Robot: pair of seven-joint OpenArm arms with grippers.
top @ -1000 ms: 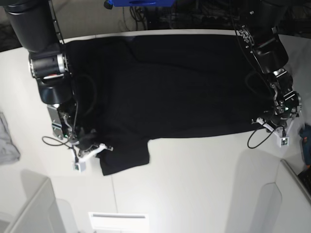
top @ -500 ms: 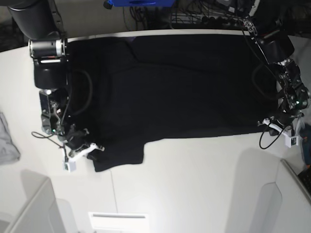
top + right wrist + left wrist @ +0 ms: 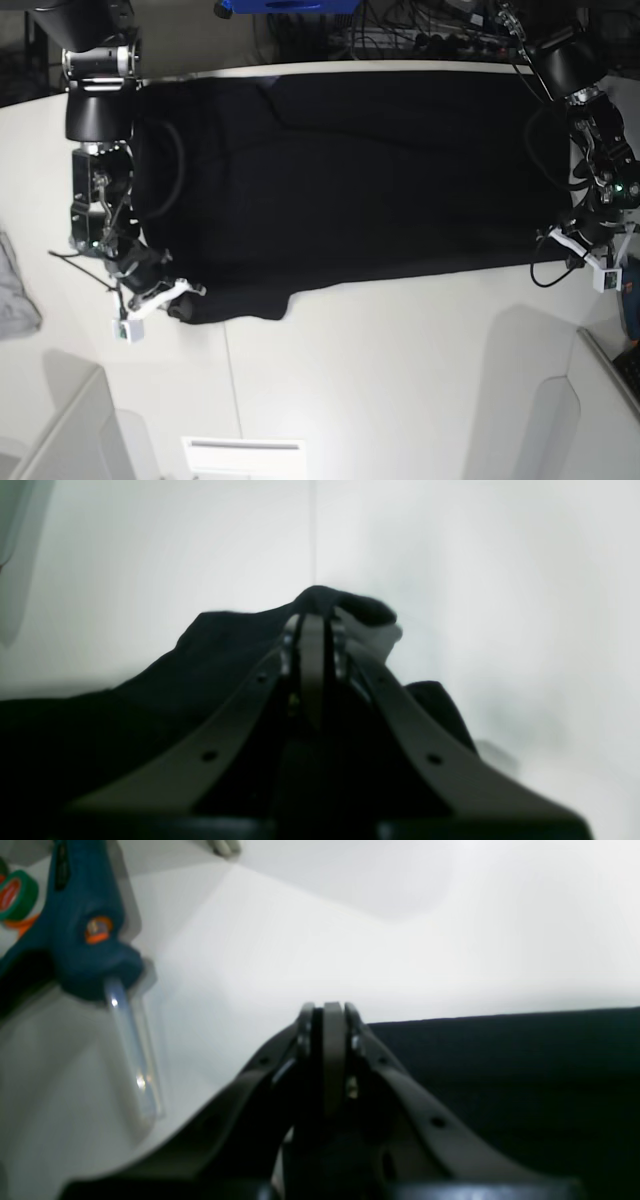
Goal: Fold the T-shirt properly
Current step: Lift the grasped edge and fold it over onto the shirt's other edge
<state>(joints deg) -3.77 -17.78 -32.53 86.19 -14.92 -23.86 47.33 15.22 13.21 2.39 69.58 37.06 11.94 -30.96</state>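
The black T-shirt (image 3: 360, 170) is spread across the far half of the white table (image 3: 400, 380), its near edge held up by both grippers, plain side up. My right gripper (image 3: 185, 295) is at the shirt's lower left corner in the base view. In the right wrist view it (image 3: 312, 622) is shut on a bunched fold of the T-shirt (image 3: 225, 645). My left gripper (image 3: 560, 240) is at the shirt's lower right corner. In the left wrist view its jaws (image 3: 327, 1012) are pressed together at the straight edge of the black cloth (image 3: 500, 1065).
A blue glue gun (image 3: 85, 940) and a green tape roll (image 3: 15, 895) lie just beyond the left gripper, at the table's right edge (image 3: 630, 300). A small grey cloth (image 3: 15, 290) lies at the left edge. White panels (image 3: 60, 430) stand at the near corners.
Both grippers have moved mainly upward. The shirt is pulled wider and its hanging lower-left flap is drawn flatter.
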